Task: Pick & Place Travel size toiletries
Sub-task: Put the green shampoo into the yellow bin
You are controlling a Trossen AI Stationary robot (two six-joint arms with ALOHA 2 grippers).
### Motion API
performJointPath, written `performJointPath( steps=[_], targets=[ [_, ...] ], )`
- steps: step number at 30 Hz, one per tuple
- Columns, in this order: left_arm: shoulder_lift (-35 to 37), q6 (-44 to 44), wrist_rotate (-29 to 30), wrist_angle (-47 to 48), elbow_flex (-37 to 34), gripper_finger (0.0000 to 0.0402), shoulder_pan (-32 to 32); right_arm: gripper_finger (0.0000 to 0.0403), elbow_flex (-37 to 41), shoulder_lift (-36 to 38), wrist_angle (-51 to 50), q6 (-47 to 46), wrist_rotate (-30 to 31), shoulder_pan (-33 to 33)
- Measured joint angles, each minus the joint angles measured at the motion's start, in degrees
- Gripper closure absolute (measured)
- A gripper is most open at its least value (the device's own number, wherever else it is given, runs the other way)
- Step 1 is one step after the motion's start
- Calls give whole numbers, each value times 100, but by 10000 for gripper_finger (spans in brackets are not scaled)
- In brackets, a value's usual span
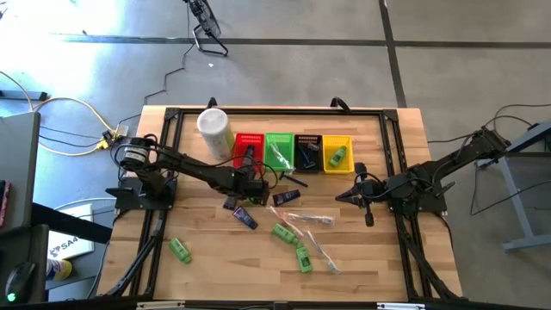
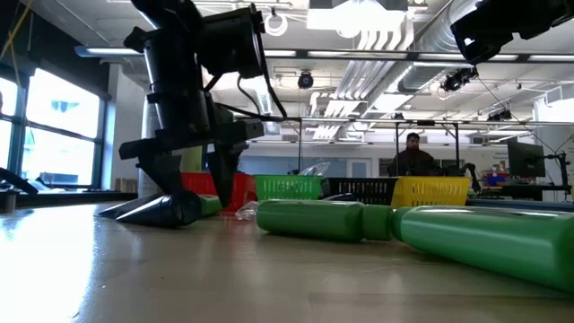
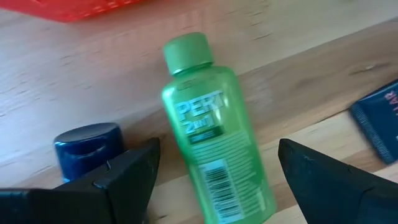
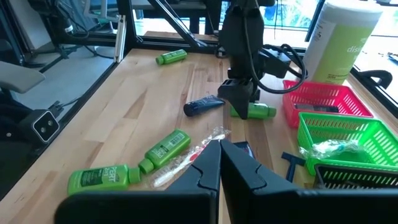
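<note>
My left gripper (image 3: 217, 155) is open and low over the table in front of the red basket (image 1: 248, 148). Its fingers stand on either side of a bright green mini bottle (image 3: 211, 130) without touching it. The bottle lies on its side on the wood and also shows in the right wrist view as the green bottle (image 4: 256, 111) under the left gripper (image 4: 241, 93). A dark blue-capped tube (image 3: 87, 144) lies beside it. My right gripper (image 4: 219, 158) is shut and waits to the table's right (image 1: 346, 196).
More green bottles (image 1: 179, 250) (image 1: 284, 232) (image 1: 303, 258), clear wrapped sticks (image 1: 303, 218) and navy tubes (image 1: 245, 215) (image 1: 287, 196) lie mid-table. The green (image 1: 278, 138), black (image 1: 307, 138) and yellow (image 1: 337, 140) baskets and a white canister (image 1: 213, 129) stand at the far side. A person (image 2: 413, 152) sits beyond.
</note>
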State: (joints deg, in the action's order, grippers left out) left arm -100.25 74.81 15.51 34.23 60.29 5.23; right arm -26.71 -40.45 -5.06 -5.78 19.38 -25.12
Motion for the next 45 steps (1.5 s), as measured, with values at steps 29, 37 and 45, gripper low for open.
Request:
performJointPath(
  steps=[29,37,45],
  targets=[
    [-186,42,26,-24,11,81,4,401,-1,0,2,-2,0,0],
    [-188,42,16,-26,9,83,4,401,-1,0,2,0,0,0],
    [-192,-1,-44,24,1,136,0,401,1,0,2,0,2,0]
  ],
)
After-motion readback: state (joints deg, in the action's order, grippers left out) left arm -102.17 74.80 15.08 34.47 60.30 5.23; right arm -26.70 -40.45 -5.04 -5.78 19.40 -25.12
